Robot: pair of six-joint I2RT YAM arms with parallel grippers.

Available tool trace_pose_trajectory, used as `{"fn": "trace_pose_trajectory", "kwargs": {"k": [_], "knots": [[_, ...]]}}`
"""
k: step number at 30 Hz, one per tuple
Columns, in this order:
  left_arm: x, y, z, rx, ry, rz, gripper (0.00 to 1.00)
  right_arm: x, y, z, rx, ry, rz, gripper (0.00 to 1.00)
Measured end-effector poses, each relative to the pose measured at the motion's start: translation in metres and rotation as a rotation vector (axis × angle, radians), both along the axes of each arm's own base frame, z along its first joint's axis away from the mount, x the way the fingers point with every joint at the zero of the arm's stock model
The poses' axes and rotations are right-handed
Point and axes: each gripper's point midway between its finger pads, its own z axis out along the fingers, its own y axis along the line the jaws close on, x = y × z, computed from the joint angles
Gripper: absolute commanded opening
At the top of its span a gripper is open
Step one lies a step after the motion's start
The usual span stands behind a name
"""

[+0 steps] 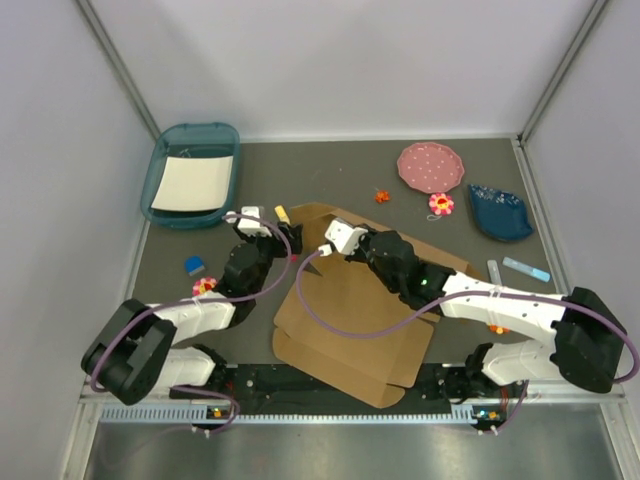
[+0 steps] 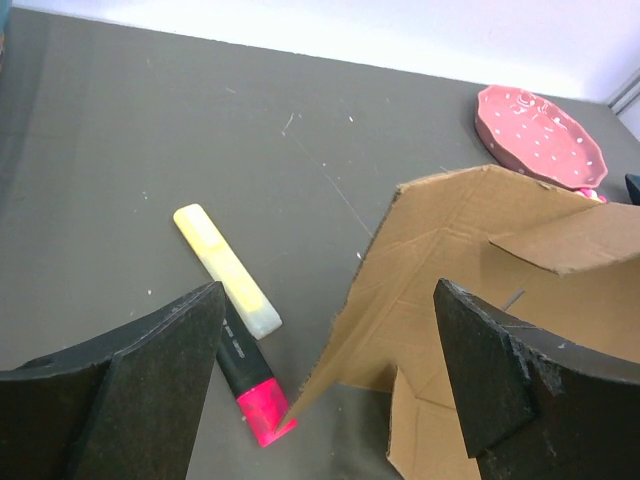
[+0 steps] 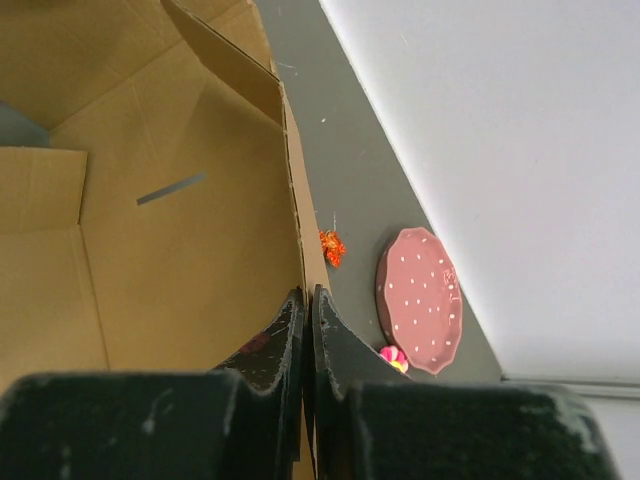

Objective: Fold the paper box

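Note:
The paper box (image 1: 350,320) is a brown cardboard sheet lying mid-table, its far flaps partly raised. My right gripper (image 1: 328,248) is shut on the upright edge of a raised side wall (image 3: 295,200), one finger on each face (image 3: 308,312). My left gripper (image 1: 281,240) hovers at the box's far left corner, open wide. In the left wrist view a pointed flap corner (image 2: 330,350) of the box (image 2: 470,250) reaches into the gap between its fingers (image 2: 325,345) without touching them. That corner's tip only lines up with the pink end of a highlighter (image 2: 225,275) in that view.
A teal tray (image 1: 165,160) holding white paper stands far left. A pink dotted plate (image 1: 431,167) (image 3: 420,295), a blue dish (image 1: 500,212) and a flower toy (image 1: 441,204) sit far right. An orange scrap (image 3: 332,247), a blue block (image 1: 194,265) and another flower toy (image 1: 204,286) lie loose.

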Motion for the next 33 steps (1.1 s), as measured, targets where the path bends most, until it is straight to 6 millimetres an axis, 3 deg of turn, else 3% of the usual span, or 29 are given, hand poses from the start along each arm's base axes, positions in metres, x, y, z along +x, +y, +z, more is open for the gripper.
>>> {"fn": "trace_pose_trajectory", "kwargs": {"k": [7, 14, 18, 22, 28, 33], "knots": [[0.011, 0.007, -0.002, 0.012, -0.022, -0.024, 0.89, -0.001, 0.001, -0.001, 0.009, 0.015, 0.003, 0.00], [0.011, -0.005, -0.002, 0.016, -0.036, -0.105, 0.67, -0.001, 0.002, 0.000, 0.012, 0.017, 0.004, 0.00], [0.004, -0.023, -0.003, 0.008, -0.045, -0.217, 0.43, -0.001, 0.003, 0.000, 0.016, 0.021, 0.009, 0.00], [-0.002, -0.034, 0.004, -0.012, -0.067, -0.285, 0.25, -0.002, 0.003, 0.000, 0.017, 0.022, 0.008, 0.00], [-0.011, -0.043, 0.008, -0.032, -0.077, -0.330, 0.09, -0.001, 0.002, 0.000, 0.016, 0.021, 0.004, 0.00], [-0.022, -0.049, 0.010, -0.036, -0.084, -0.346, 0.03, 0.000, -0.003, -0.001, 0.001, 0.015, -0.027, 0.00]]}}
